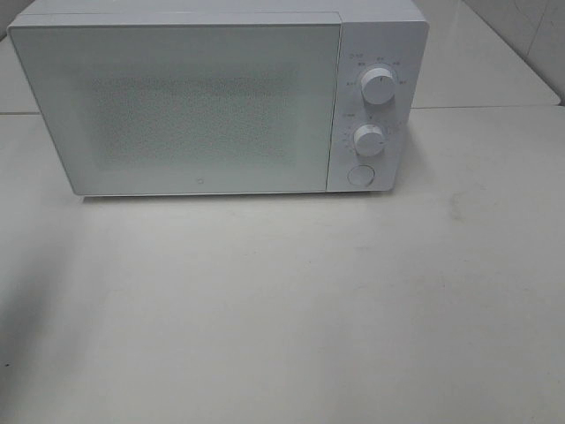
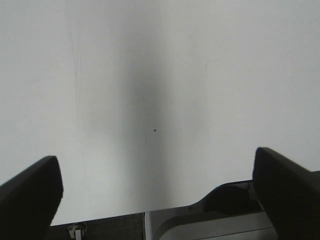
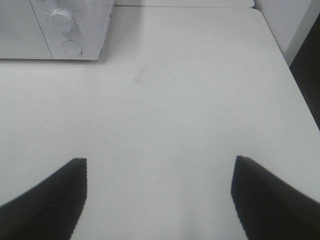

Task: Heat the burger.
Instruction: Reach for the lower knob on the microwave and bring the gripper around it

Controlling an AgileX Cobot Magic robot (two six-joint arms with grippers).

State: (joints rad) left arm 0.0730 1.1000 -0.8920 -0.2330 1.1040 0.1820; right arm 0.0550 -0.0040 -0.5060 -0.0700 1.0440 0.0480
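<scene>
Sitting shut on the table [image 1: 282,309], the microwave [image 1: 194,106] shows a frosted door, with two knobs [image 1: 380,86] and a round button [image 1: 360,174] down its right side. Well in front of the microwave's knob side, the right gripper [image 3: 159,161] hangs over the tabletop, jaws spread. The left gripper [image 2: 155,160] hangs above the tabletop too, jaws spread wide, microwave out of its view. I cannot tell where the burger is.

Microwave [image 1: 203,106] blocks rear, table [image 1: 282,309] front — free
</scene>
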